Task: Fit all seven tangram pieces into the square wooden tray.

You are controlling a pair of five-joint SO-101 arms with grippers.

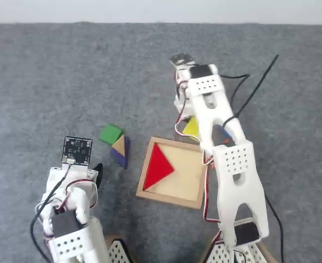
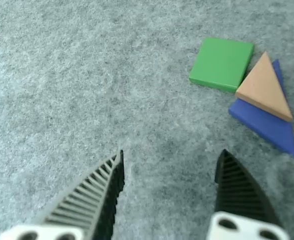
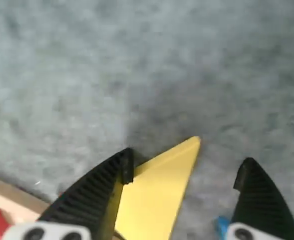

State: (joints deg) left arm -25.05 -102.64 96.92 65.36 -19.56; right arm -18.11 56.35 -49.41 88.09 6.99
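So the right pincer [image 3: 187,161] is spread wide astride the yellow triangle [image 3: 152,200], which lies on the tabletop [image 3: 86,60] just beside the wooden tray [image 1: 189,197], apparently lined up to grab, nothing held; the left pincer [image 2: 172,153] gapes empty near the green square [image 2: 222,64].

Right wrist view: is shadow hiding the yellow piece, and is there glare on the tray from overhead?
Right wrist view: a soft shadow darkens the carpet by the tip of the yellow piece; the piece itself is well lit. High view: no glare on the tray or the red triangle, only faint shadows.
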